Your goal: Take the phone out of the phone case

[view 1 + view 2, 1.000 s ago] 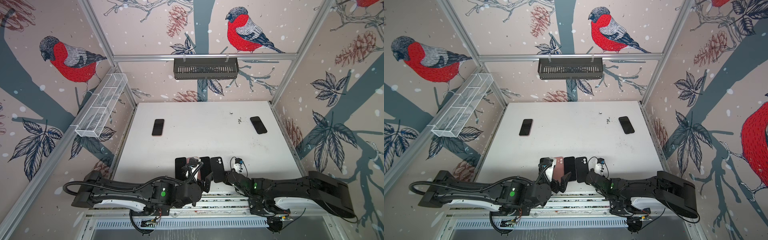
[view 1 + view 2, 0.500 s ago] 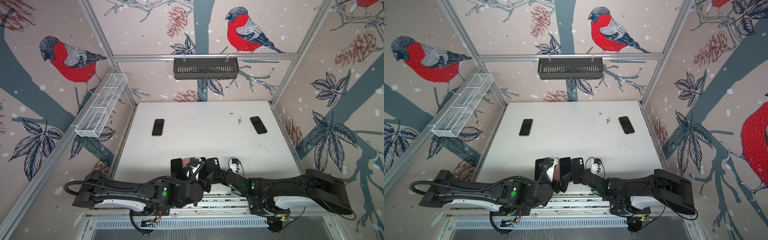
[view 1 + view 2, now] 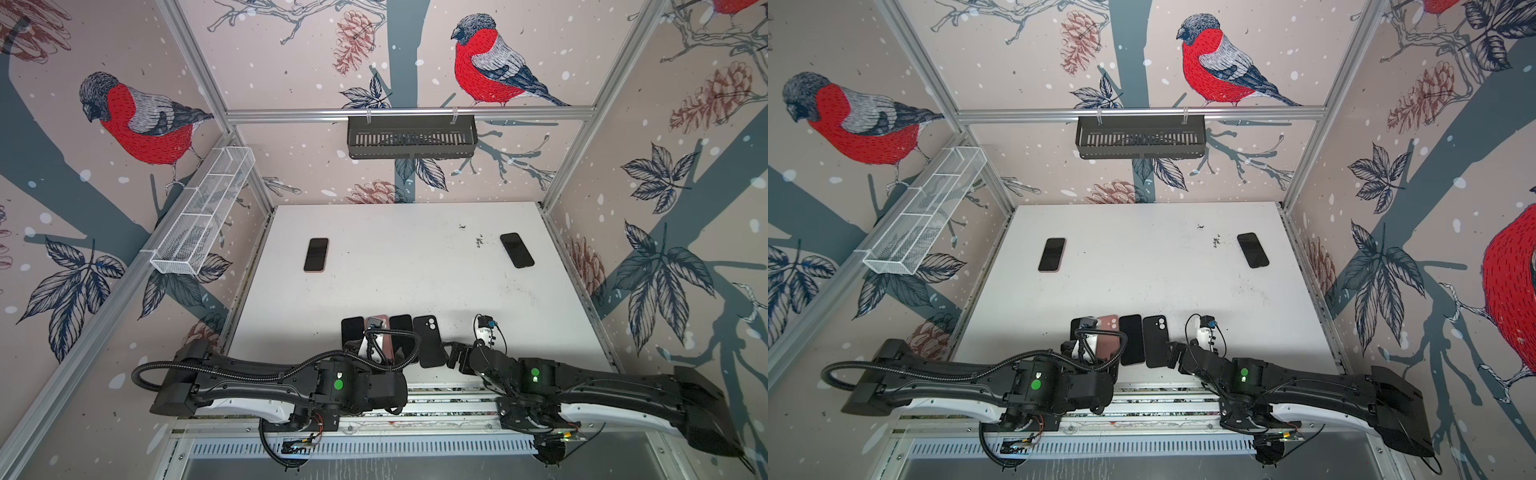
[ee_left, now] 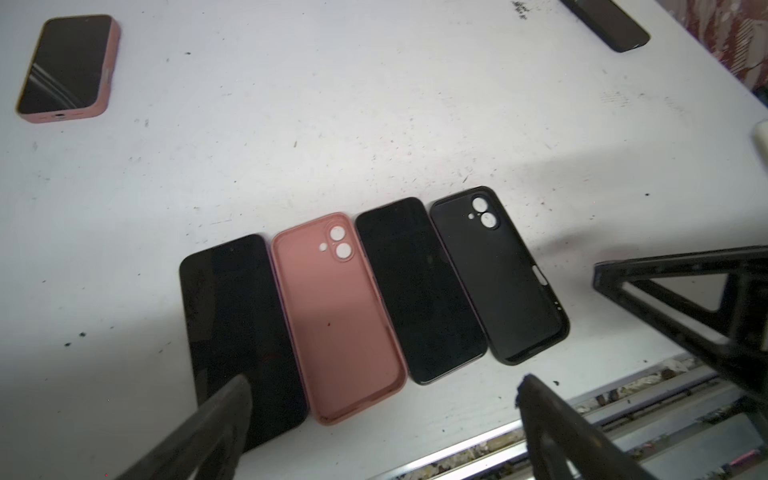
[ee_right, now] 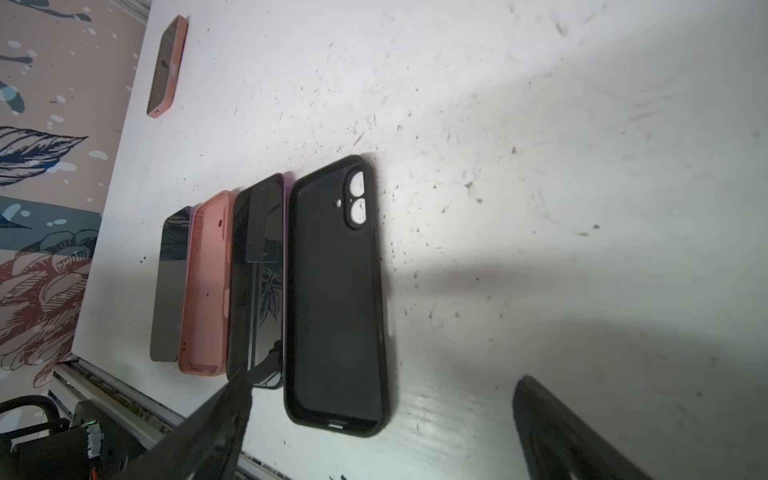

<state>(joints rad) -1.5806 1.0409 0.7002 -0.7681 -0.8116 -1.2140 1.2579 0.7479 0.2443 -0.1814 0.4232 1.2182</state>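
The right gripper [image 5: 384, 386], jaws spread wide, grips nothing. The empty black phone case [image 5: 336, 299] lies flat just beside it, next to the bare phone [image 5: 257, 282], along the desk's [image 5: 540, 166] near edge. The left gripper [image 4: 382, 382] likewise gapes, empty.

A: From where are both top views taken?
B: From high above the near edge, facing down and forward; the whole scuffed white tabletop [image 3: 415, 270] is covered from afar, almost identically.
A: And the wrist views?
B: Both are taken low and close. The empty black rubbery phone case [image 4: 498, 274] is shared: faced from its near end by the left wrist camera, slantwise from the right by the right one.
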